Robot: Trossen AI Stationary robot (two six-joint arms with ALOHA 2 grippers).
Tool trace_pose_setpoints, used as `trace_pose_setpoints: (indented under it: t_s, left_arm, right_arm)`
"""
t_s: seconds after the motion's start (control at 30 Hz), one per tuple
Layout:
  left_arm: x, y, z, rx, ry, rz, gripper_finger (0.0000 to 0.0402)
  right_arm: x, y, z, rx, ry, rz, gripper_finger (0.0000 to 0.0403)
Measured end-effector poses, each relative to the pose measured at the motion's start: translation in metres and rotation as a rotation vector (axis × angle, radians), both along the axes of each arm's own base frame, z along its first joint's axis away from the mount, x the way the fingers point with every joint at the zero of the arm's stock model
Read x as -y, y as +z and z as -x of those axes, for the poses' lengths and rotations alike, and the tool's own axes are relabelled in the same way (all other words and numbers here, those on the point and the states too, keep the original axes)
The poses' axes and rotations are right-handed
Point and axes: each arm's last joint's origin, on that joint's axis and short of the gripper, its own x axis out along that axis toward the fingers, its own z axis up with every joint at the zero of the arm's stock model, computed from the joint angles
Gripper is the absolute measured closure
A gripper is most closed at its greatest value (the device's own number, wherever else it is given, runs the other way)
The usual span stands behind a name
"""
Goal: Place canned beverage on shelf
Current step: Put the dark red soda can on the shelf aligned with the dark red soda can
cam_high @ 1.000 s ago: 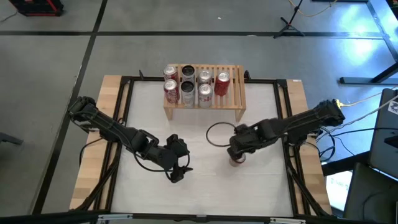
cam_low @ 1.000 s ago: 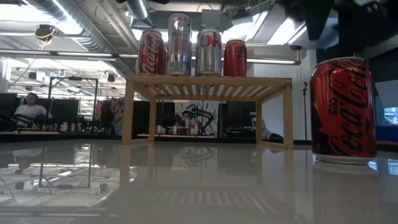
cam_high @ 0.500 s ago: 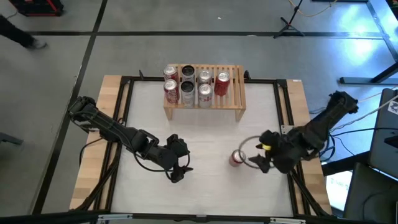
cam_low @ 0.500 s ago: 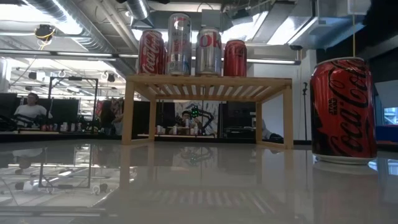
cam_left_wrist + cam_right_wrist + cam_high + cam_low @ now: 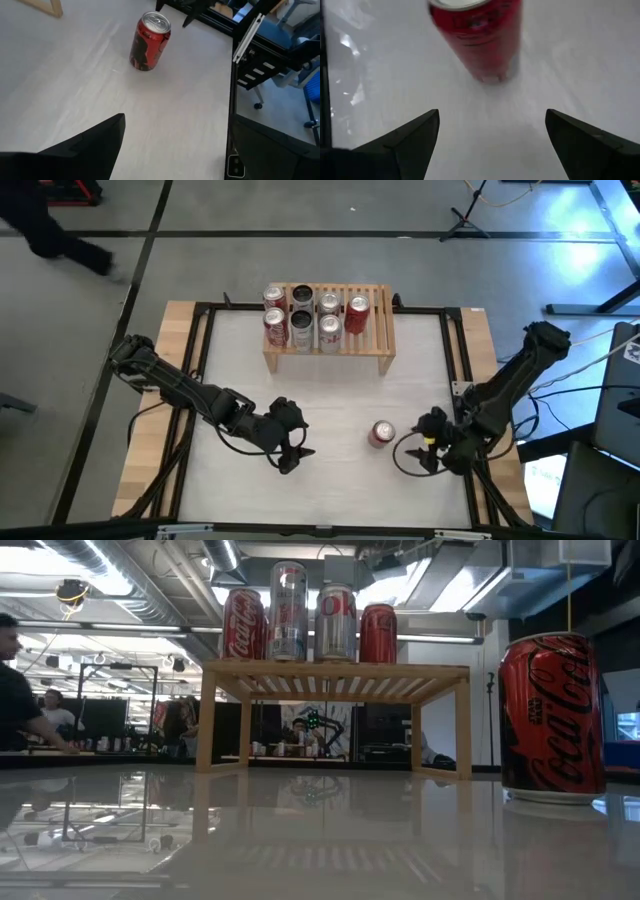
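A red cola can stands upright on its base on the white table, right of centre; it also shows in the low view, the left wrist view and the right wrist view. The light-wood shelf stands at the far middle of the table with several cans on its slatted top; it also shows in the low view. My right gripper is open and empty, just right of the can, its fingers pointing at it. My left gripper is open and empty, left of the can.
The cans fill the shelf's left and middle; its right end shows bare slats. A black frame rail runs along the table's right side. A cable loop lies by my right gripper. People are in the room beyond.
My right gripper has drawn back from above the red can toward the table's right and near edges. The can has stayed upright on the table in the same spot.
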Motion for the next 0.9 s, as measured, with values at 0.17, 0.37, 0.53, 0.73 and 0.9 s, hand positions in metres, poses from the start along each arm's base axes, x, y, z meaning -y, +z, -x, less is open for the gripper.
trace_pose_setpoints:
  t_s: [0.17, 0.37, 0.53, 0.73, 0.9]
  left_arm:
    - [0.000, 0.000, 0.000, 0.000, 0.003, 0.004, 0.0050]
    - [0.000, 0.000, 0.000, -0.001, 0.002, 0.004, 0.0050]
    - [0.000, 0.000, 0.000, -0.001, 0.002, 0.005, 0.0050]
    - [0.000, 0.000, 0.000, -0.001, 0.001, 0.002, 0.0050]
    - [0.000, 0.000, 0.000, 0.001, 0.007, -0.001, 0.0050]
  right_arm:
    - [0.004, -0.035, 0.000, 0.151, 0.068, 0.119, 0.0052]
    - [0.010, -0.053, 0.000, 0.314, 0.116, 0.226, 0.0052]
    - [0.012, -0.063, 0.001, 0.373, 0.121, 0.210, 0.0052]
    - [0.011, -0.066, -0.010, 0.424, 0.125, 0.267, 0.0052]
    - [0.011, -0.076, -0.026, 0.418, 0.123, 0.316, 0.0052]
